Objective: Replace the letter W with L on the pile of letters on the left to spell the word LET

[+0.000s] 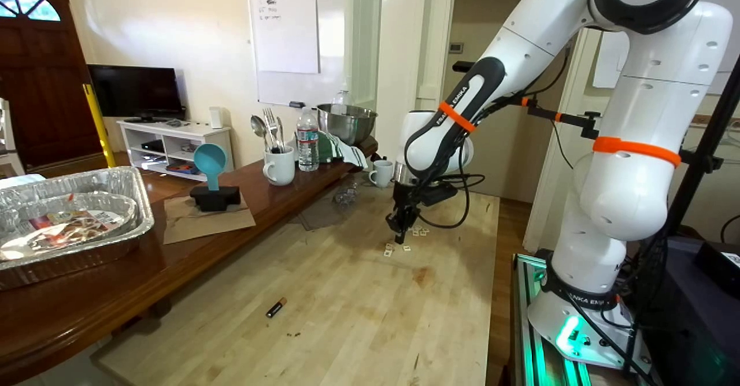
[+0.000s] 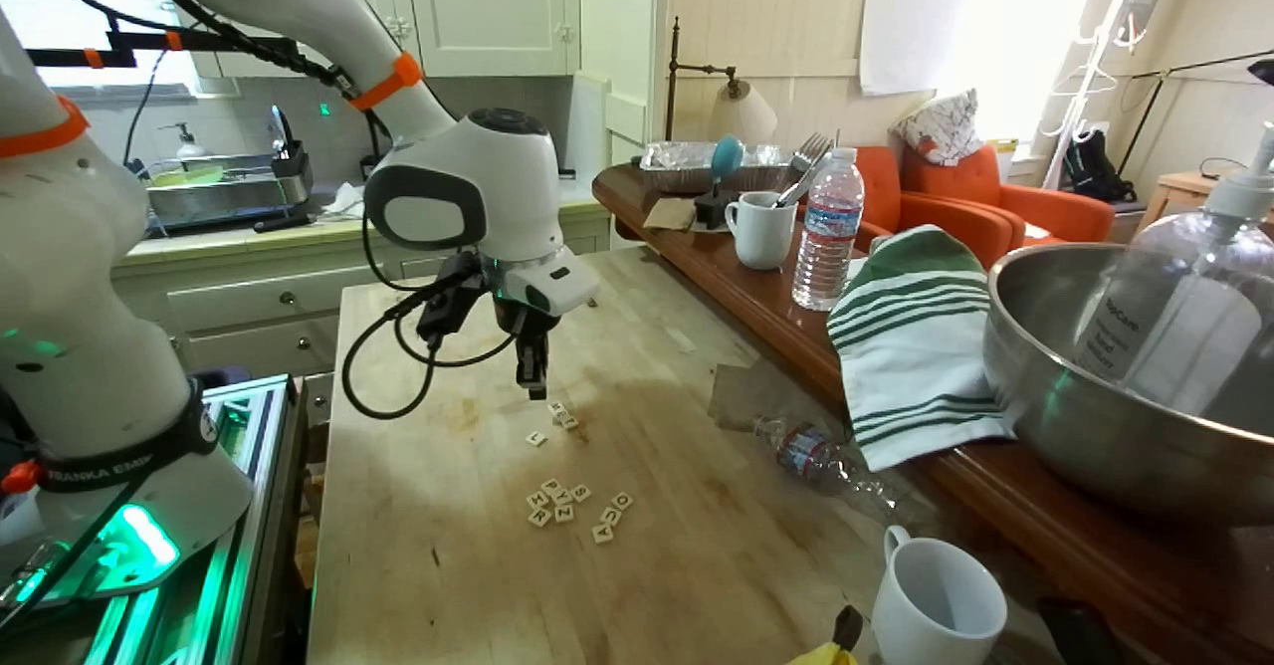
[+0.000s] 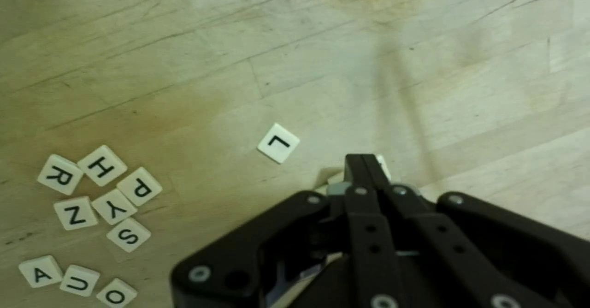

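Observation:
The L tile point(image 3: 278, 143) lies flat and alone on the table in the wrist view. It also shows in both exterior views point(image 1: 407, 248) point(image 2: 536, 439). A small group of letter tiles point(image 2: 562, 415) lies near it, also seen in an exterior view point(image 1: 388, 249); the letters are too small to read, so I cannot tell which is W. My gripper point(image 3: 361, 156) is shut with its fingertips together and nothing visible between them. It is above the table by this group, pointing down, and hides most of it in the wrist view; one tile edge point(image 3: 383, 166) shows beside the fingers.
Several other tiles point(image 3: 114, 205) lie in a cluster, with the A, U and O tiles point(image 3: 79, 280) beside them. A battery point(image 1: 276, 307) lies on the table. A crumpled bottle point(image 2: 821, 456) and a white mug point(image 2: 938, 600) stand near the raised wooden counter point(image 1: 243, 212).

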You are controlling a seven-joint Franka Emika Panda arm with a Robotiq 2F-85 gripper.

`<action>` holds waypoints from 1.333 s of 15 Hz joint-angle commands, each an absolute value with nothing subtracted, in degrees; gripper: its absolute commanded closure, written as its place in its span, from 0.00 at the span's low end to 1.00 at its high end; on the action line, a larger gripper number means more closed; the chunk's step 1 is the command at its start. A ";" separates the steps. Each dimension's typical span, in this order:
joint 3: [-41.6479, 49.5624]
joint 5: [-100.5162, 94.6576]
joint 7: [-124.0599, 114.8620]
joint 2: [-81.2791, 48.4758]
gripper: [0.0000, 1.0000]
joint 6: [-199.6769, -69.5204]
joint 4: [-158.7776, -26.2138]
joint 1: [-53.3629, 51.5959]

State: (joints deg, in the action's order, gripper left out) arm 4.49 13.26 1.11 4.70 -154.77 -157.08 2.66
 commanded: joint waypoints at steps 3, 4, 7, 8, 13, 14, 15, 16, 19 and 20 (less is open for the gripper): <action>4.31 19.80 15.26 3.66 1.00 -154.54 -157.12 -0.40; 4.24 19.98 17.50 3.18 1.00 -155.02 -157.13 -0.67; 4.03 19.66 22.35 1.88 1.00 -156.21 -157.14 -0.89; 3.95 19.37 23.69 1.50 1.00 -156.35 -157.14 -0.84; 3.46 20.59 29.39 0.42 1.00 -158.58 -157.13 -0.59; 3.36 21.25 30.41 0.40 1.00 -158.99 -157.13 -0.58; 3.25 21.76 31.22 0.20 1.00 -160.04 -157.13 -0.58; 3.16 22.26 32.21 0.07 1.00 -160.58 -157.13 -0.58; 3.31 23.80 34.68 -0.53 1.00 -162.12 -157.15 -1.10; 3.25 24.12 35.34 -0.77 1.00 -162.40 -157.10 -1.10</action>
State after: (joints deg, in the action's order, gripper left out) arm 3.56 21.21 31.82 0.87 -159.97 -157.15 -0.58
